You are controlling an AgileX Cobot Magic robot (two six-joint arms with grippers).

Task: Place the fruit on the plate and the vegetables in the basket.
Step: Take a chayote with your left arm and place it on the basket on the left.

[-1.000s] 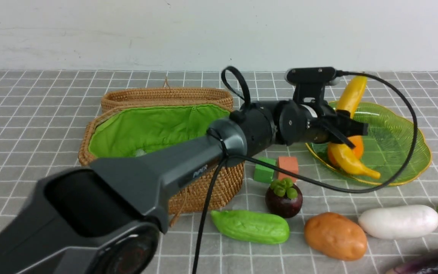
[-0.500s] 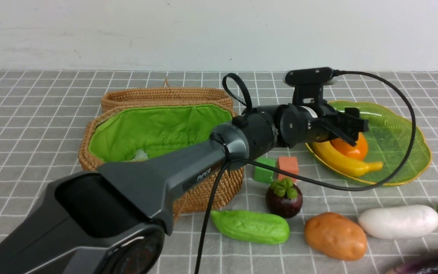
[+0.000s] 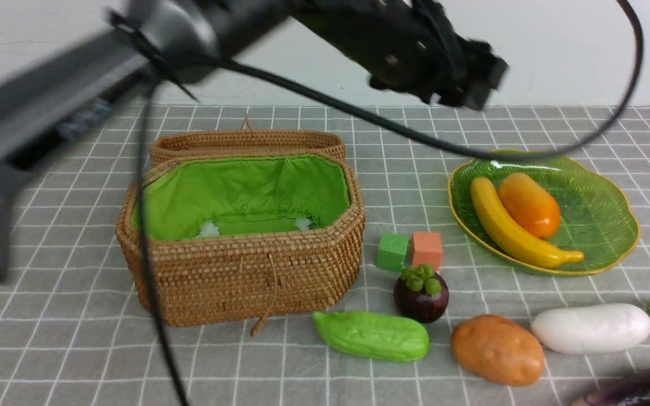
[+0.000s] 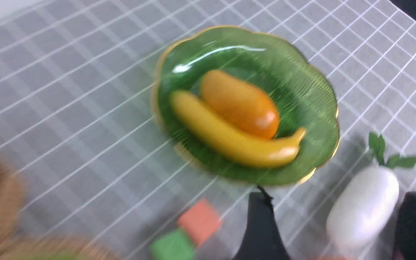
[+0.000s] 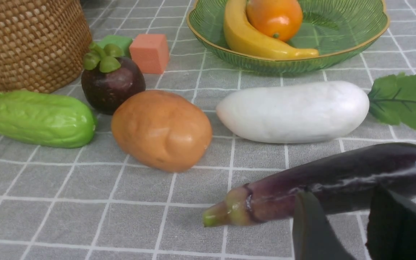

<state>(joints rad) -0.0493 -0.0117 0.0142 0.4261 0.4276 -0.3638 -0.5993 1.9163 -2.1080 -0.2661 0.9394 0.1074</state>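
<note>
The banana [image 3: 514, 228] and the mango [image 3: 530, 204] lie side by side on the green plate [image 3: 598, 225]. On the cloth in front rest the mangosteen [image 3: 421, 293], green gourd [image 3: 371, 335], potato [image 3: 497, 349], white radish [image 3: 590, 328] and eggplant [image 3: 641, 388]. The basket [image 3: 240, 270] stands open at the left, with no vegetable showing in it. My left gripper [image 3: 471, 73] hangs high above the table, blurred, open and empty [image 4: 338, 196]. My right gripper [image 5: 341, 196] is open, its fingertips just short of the eggplant [image 5: 338, 177].
A green cube [image 3: 391, 252] and an orange cube [image 3: 426, 249] sit between basket and plate. The basket lid [image 3: 246, 144] leans behind the basket. The left arm's cable [image 3: 359, 115] hangs across the scene above the table.
The left gripper let go of the banana, which settled flat on the plate beside the mango. The left arm then swung up and away from the plate.
</note>
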